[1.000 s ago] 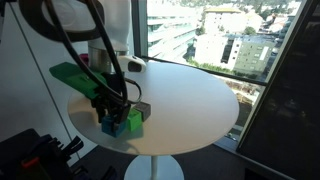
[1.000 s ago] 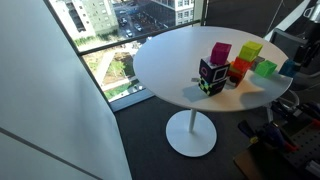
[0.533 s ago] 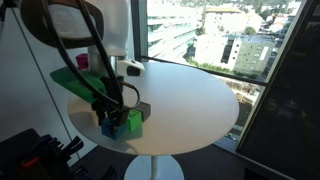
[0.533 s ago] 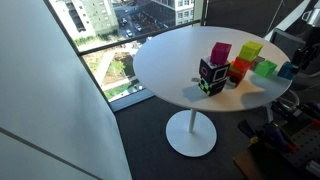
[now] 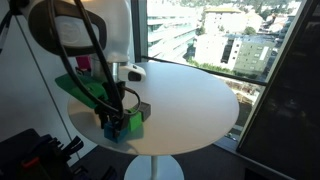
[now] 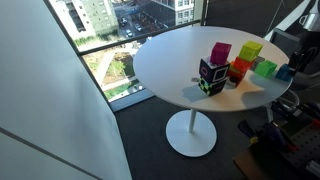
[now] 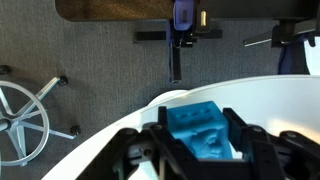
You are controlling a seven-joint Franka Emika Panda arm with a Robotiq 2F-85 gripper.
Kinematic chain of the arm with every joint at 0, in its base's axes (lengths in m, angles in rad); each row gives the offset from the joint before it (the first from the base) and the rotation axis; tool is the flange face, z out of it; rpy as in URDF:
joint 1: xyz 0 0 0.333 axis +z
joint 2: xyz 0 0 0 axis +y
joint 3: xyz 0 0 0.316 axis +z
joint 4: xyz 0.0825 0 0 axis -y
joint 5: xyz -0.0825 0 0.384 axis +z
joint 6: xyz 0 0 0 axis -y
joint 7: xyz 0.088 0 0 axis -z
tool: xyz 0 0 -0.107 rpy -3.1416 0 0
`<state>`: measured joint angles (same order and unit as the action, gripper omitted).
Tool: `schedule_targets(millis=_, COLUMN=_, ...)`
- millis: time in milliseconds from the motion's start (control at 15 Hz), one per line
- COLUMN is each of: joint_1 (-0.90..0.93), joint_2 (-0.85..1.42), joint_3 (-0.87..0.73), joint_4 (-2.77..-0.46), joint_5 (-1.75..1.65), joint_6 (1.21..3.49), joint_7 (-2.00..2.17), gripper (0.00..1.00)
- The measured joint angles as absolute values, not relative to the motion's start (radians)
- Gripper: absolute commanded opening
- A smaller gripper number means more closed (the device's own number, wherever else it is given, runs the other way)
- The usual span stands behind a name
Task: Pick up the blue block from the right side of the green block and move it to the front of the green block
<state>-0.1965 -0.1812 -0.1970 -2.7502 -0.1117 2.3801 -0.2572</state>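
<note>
Nearest the wrist camera, the gripper (image 7: pixel 200 142) is seen with its two dark fingers set on either side of the blue block (image 7: pixel 203 128), which fills the gap between them. The fingers are judged to be clamped on the block's sides, though the contact itself is partly hidden. Just beyond the block the curved edge of the white table (image 7: pixel 285 100) is seen, and past it grey carpet (image 7: pixel 90 60) and a wheeled chair base (image 7: pixel 20 112) on the floor, so the block is held near the table's rim. In an exterior view the blue block (image 5: pixel 107 129) is shown low under the gripper, close against the green block (image 5: pixel 131 122), with a dark block (image 5: pixel 143 108) just behind the pair; whether the blue block has yet reached the tabletop cannot be told. The task is therefore judged to be at a late stage: the grasp appears made and the block, already lifted, is being lowered by the green block, while the release is left to be done. The arm (image 5: pixel 90 30) is posed above that edge of the table, its white upper body high in the picture, black cables looped down, and the wrist pointed steeply downward over the blocks. In the exterior view where several coloured blocks (image 6: pixel 240 62) are grouped on the table, the gripper can be made out at the table's right edge, at the blue block.
</note>
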Motion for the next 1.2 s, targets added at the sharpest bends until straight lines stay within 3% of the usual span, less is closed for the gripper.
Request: schedule_targets(millis=1200, joint_1=-0.196, joint_2=-0.127, joint_3=-0.185, joint_4=-2.735, joint_5=-0.118, joint_6=2.447, joint_7=-0.212, gripper=0.32)
